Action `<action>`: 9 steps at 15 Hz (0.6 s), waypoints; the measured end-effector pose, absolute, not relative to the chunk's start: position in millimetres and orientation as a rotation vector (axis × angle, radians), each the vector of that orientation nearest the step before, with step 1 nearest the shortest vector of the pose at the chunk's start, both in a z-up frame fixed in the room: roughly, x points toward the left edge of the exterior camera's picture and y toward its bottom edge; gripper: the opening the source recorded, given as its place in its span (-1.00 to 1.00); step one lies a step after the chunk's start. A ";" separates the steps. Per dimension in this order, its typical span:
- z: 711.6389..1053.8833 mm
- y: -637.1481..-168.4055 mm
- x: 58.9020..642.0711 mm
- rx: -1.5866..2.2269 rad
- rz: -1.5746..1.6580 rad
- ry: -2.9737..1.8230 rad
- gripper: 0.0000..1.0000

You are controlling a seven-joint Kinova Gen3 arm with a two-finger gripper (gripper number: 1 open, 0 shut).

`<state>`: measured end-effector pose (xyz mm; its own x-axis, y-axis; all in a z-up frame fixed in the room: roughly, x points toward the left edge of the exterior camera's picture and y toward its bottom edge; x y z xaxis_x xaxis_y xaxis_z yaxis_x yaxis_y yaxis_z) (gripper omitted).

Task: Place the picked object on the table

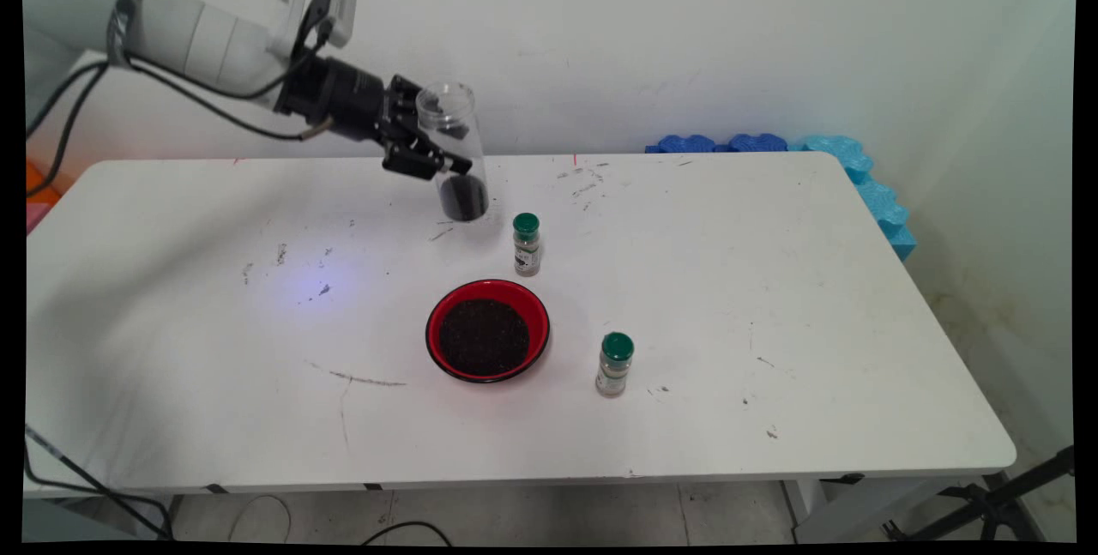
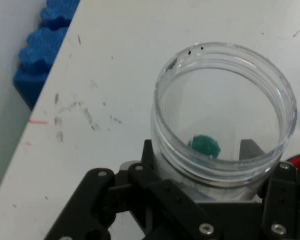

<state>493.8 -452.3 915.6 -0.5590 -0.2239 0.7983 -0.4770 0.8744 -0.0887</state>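
Note:
My gripper (image 1: 429, 147) is shut on a clear plastic jar (image 1: 453, 152), held nearly upright above the table's far middle, mouth up, with dark grains left in its bottom. The hand view looks down into the jar's open mouth (image 2: 225, 107), with the black linkage closed around its wall. Below and to the right stands a red bowl (image 1: 487, 329) filled with dark grains. Two small spice bottles with green caps stand near it: one (image 1: 526, 244) just behind the bowl, close to the jar's base, the other (image 1: 614, 364) to the bowl's right.
Blue foam pieces (image 1: 823, 156) lie along the table's far right edge against the wall, also seen as blue foam (image 2: 37, 55) in the hand view. Dark smudges mark the white table (image 1: 772, 298). Black cables hang from the arm at left.

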 end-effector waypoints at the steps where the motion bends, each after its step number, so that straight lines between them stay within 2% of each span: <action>1: 910.2 -451.2 494.6 0.512 0.370 -2.175 -1.00; 9: 855.6 -449.5 497.2 0.621 0.345 -2.141 -1.00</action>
<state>497.2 -449.5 855.6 -0.5090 -0.3082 0.8037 -0.5453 0.8379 -0.0240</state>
